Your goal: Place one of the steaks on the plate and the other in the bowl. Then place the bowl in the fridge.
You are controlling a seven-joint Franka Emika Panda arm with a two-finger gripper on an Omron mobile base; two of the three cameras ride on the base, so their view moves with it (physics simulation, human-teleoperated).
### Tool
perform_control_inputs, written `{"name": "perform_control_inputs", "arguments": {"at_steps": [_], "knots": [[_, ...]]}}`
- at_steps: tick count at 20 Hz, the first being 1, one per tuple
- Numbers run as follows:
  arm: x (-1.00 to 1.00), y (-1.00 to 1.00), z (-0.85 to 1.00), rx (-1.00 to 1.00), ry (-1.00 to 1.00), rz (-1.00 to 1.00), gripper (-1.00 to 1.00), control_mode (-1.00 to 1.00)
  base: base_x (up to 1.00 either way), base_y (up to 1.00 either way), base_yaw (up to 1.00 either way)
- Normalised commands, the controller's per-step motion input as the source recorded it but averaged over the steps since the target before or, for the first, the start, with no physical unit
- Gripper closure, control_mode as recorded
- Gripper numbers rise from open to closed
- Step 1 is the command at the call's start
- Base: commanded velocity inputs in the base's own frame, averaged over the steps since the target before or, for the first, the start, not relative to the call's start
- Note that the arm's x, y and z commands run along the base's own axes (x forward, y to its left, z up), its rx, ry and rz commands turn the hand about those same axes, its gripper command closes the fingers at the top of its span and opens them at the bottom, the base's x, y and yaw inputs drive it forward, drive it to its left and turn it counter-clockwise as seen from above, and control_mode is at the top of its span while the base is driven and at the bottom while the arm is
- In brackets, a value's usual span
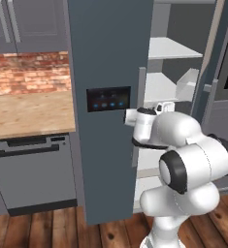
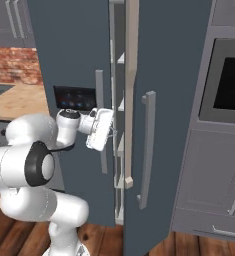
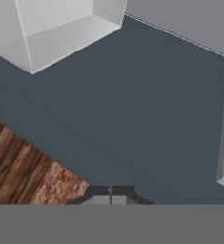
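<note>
Left base view: the fridge [image 1: 108, 58] stands with its right-hand door swung open, and white shelves [image 1: 176, 48] and a clear door bin [image 1: 187, 83] show inside, beyond the end effector [image 1: 166, 105]. The end effector sits at the edge of the closed left door, just beside that door's silver handle [image 1: 141, 87] and a little past the black panel [image 1: 108, 99] of blue lights. No steak, plate or bowl can be seen from here, so I cannot tell whether the sorting step is done; the open door suggests the fridge stage of the task is in hand. A wooden bench [image 1: 28, 114] lies well off to the end effector's far side, above a grey dishwasher [image 1: 30, 167].

Right base view: here the open door [image 2: 161, 100] is seen edge-on with its long handle [image 2: 148, 145], and the end effector [image 2: 111, 131] points into the gap between the two doors (a gap the left view also shows). An oven [image 2: 229, 82] stands further along.

Hand view: the fingers [image 3: 110, 190] are pressed together, clenched on nothing. Ahead lies the slate door surface, a clear bin [image 3: 56, 28] beyond it, and wood floor [image 3: 13, 162] to one side.
</note>
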Motion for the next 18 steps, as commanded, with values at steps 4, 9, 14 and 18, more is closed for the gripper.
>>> {"name": "perform_control_inputs", "arguments": {"at_steps": [4, 9, 14, 18], "knots": [[0.34, 0.0, -0.08, 0.0, 0.0, 0.0, 1.0, -1.0, 0.0, 0.0, 0.0], [0.27, -0.01, -0.05, 0.0, 0.0, 0.0, 1.0, -1.0, 0.0, 0.0, 0.0], [0.03, -0.27, -0.13, 0.0, 0.0, -0.02, 1.0, -1.0, 0.0, 0.0, 0.0], [0.12, -0.13, -0.11, 0.0, 0.0, -0.01, 1.0, -1.0, 0.0, 0.0, 0.0]]}}
